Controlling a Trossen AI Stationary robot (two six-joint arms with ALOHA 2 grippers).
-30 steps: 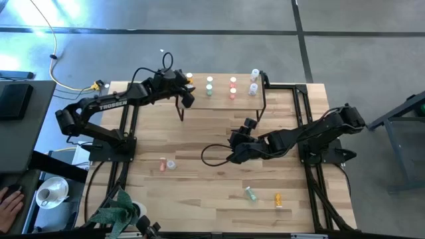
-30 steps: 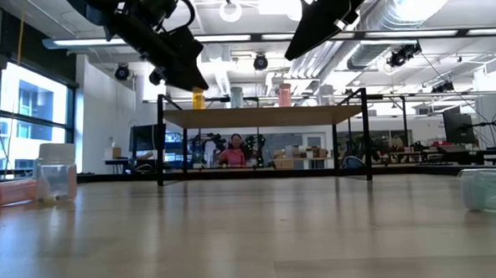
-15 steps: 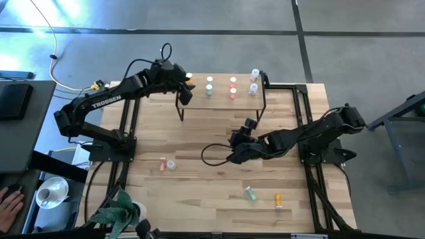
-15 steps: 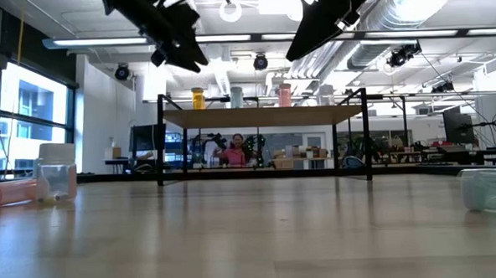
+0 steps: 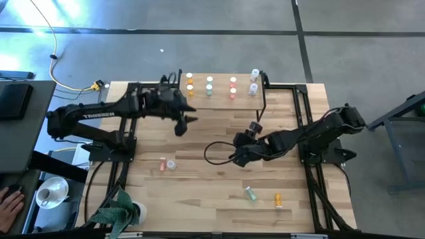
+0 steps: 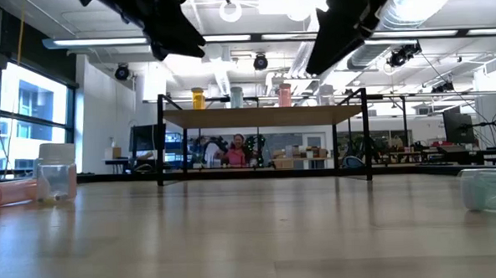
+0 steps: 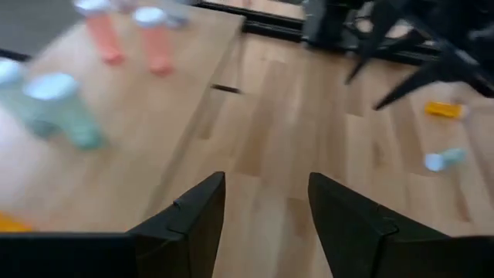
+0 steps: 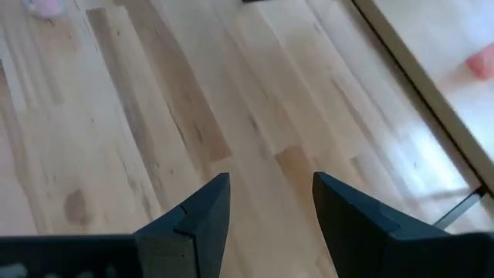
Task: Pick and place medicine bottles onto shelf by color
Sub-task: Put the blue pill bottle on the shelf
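Open lab hall behind; wood desk (image 5: 199,139) mostly bare. Nearest the front edge, a green bottle (image 5: 250,193) and an orange bottle (image 5: 278,198) lie on their sides, unsorted. Mid-desk left, a pink bottle (image 5: 163,164) and a clear bottle (image 5: 171,164) lie just beside each other. My right hand (image 5: 240,157) hovers over bare planks, fingers apart, empty. My left hand (image 5: 181,120), also spread and empty, hangs just off the shelf (image 5: 221,97). Bottles stand there in colour columns at the far edge.

The bare light wooden tabletop (image 5: 199,176) lies free between the arms, while the small raised wood shelf (image 5: 222,101) with tiny white-capped bottles (image 5: 210,86) blocks the far edge.
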